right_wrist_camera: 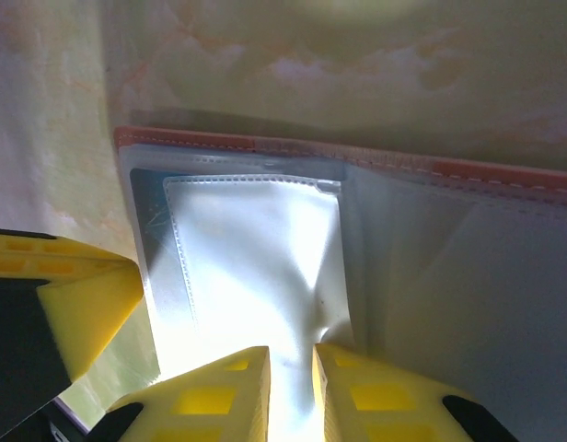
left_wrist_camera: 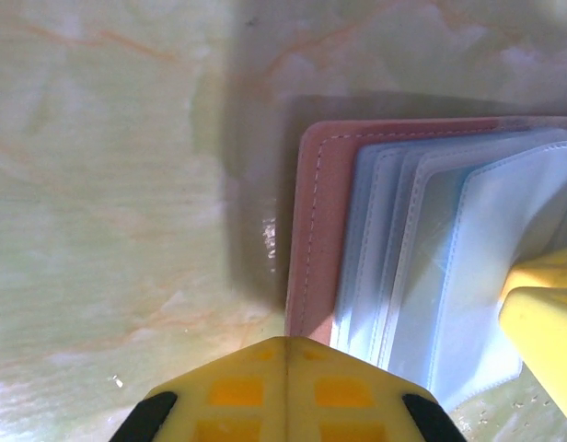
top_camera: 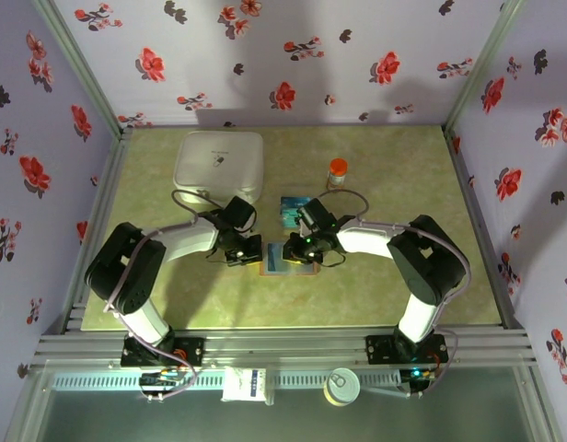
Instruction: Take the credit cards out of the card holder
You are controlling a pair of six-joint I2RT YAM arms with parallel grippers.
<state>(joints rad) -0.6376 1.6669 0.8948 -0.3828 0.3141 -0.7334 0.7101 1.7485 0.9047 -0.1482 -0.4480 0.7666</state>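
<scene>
The tan card holder [right_wrist_camera: 431, 267] lies open with pale pockets [left_wrist_camera: 431, 239] fanned; right hand [right_wrist_camera: 290, 368] is part open over one, left hand [left_wrist_camera: 285, 354] fully closed.

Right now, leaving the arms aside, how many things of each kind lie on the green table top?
white box: 1
orange-capped bottle: 1
card holder: 1
teal card pile: 1 (its cards are too small to count)
Total: 4

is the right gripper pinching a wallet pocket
No, the right gripper is part open over a pale plastic pocket of the open wallet.
</scene>
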